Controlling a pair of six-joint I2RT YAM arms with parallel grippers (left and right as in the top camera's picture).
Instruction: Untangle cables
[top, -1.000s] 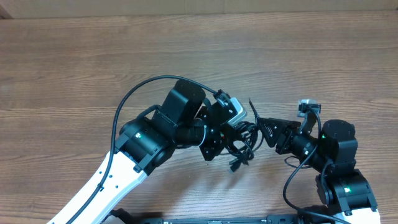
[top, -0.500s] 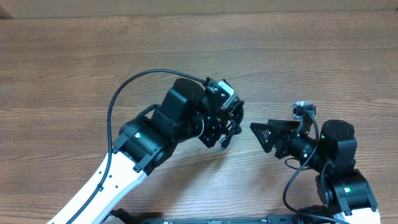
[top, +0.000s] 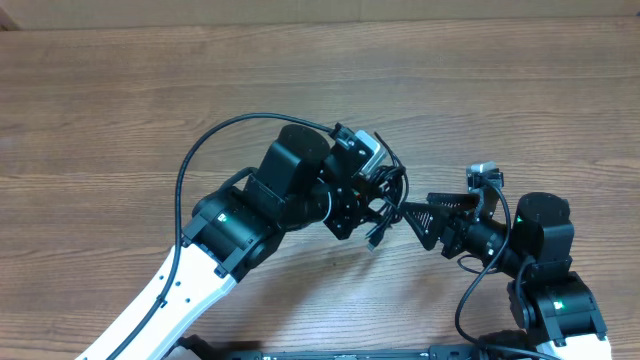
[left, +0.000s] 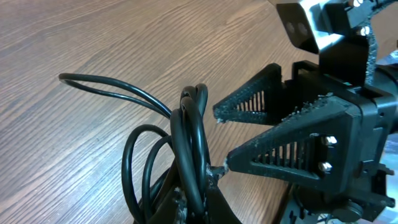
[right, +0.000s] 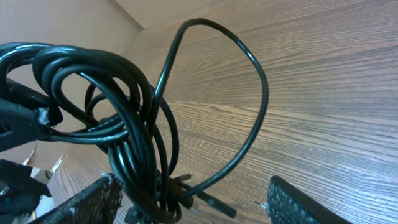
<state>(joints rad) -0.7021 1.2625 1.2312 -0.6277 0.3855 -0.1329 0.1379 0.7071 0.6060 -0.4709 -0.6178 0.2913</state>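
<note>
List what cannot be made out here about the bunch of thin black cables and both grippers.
- How many separate cords make up the thin black cables: in the right wrist view the loops overlap.
- The left gripper fingertips: buried under the coil in the left wrist view, black on black overhead.
- Whether the right gripper touches the cables: too small overhead, and depth is unclear in the left wrist view.
</note>
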